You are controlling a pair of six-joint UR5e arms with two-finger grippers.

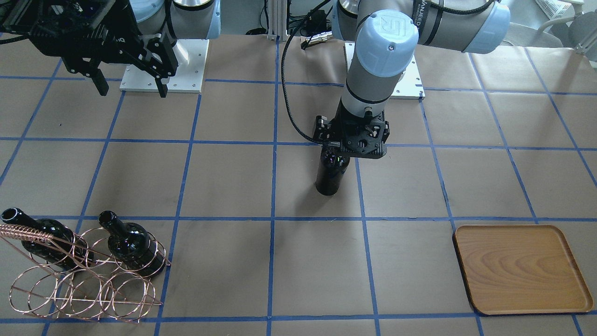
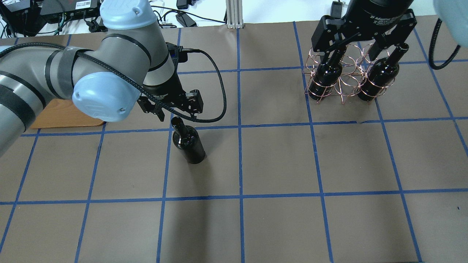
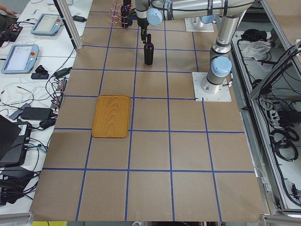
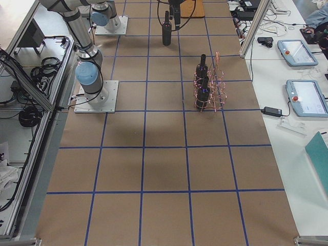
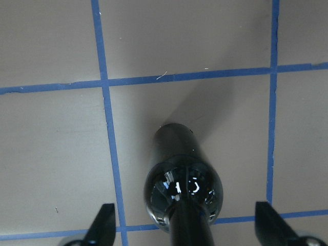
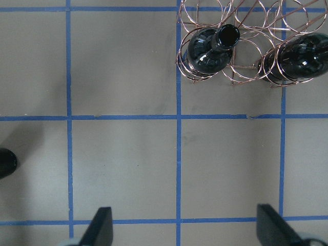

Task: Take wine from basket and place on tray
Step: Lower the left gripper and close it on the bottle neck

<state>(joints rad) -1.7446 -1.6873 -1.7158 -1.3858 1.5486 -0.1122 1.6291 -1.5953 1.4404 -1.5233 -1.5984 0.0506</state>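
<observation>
One wine bottle (image 2: 188,143) stands upright on the table near the middle; it also shows in the front view (image 1: 331,175). My left gripper (image 2: 178,116) is over it, open. In the left wrist view the fingers (image 5: 103,225) stand wide on either side of the bottle's neck (image 5: 187,225) without touching it. Two more bottles (image 2: 327,75) (image 2: 380,76) stand in the copper wire basket (image 2: 345,82). My right gripper (image 2: 351,51) hovers above bare table on my side of the basket, open and empty (image 6: 184,230). The wooden tray (image 1: 522,268) lies bare; in the overhead view the left arm partly hides the tray (image 2: 60,116).
The table is brown paper with a blue tape grid (image 1: 273,217). The two white arm base plates (image 1: 163,65) sit at the robot's edge. A black cable (image 2: 215,95) loops from the left wrist beside the standing bottle.
</observation>
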